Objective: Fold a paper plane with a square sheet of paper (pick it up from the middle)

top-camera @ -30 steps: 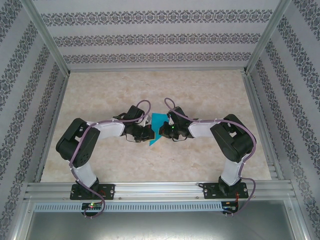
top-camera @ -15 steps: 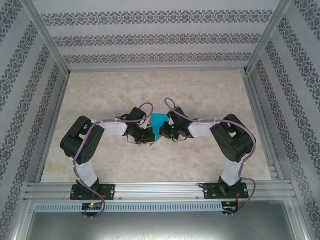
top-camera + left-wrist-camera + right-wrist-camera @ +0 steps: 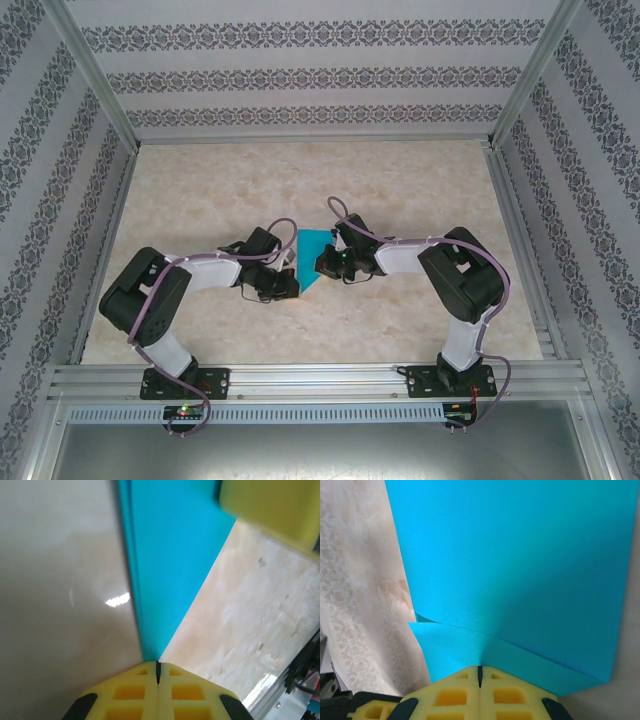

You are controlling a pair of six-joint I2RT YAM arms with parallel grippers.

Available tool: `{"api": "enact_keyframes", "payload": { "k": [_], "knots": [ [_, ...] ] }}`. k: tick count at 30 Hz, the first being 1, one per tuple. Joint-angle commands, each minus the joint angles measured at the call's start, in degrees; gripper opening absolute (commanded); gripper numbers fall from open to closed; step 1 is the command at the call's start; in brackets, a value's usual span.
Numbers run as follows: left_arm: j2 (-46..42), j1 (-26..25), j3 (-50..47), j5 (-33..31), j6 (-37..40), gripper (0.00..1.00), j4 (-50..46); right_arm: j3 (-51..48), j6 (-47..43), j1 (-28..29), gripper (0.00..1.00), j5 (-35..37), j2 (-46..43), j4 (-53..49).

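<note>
The teal-blue sheet of paper (image 3: 311, 249) sits near the middle of the marbled table (image 3: 420, 190), between the two arms' wrists. It is already partly folded: the right wrist view shows a creased flap layered over the wider panel. The left gripper (image 3: 158, 673) has its yellow fingers pressed together on the sheet's narrow pointed end. The right gripper (image 3: 480, 674) is clenched on the sheet's edge where the flap crosses it. In the left wrist view a yellow finger (image 3: 272, 510) of the right gripper overlaps the sheet's far corner. The sheet may be lifted slightly off the table, but the overhead view is too small to be sure.
</note>
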Motion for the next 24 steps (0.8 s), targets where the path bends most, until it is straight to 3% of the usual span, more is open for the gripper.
{"api": "enact_keyframes", "payload": {
  "k": [1,11,19,24],
  "knots": [
    [-1.8,-1.0,-2.3,-1.5,2.0,0.01,-10.1,-1.2,0.6,-1.0,0.00,6.2,2.2,-3.9],
    [-7.7,-1.0,3.3,-3.2,-1.5,0.00,-3.6,-0.9,0.8,-0.7,0.00,5.5,2.4,-3.4],
    [1.4,-1.0,7.6,-1.8,-5.0,0.00,3.0,-0.7,1.1,-0.4,0.00,3.9,2.1,-1.2],
    [5.5,-1.7,8.2,-0.9,-4.6,0.00,1.6,-0.1,0.1,-0.4,0.00,2.7,1.0,1.1]
  ]
}}
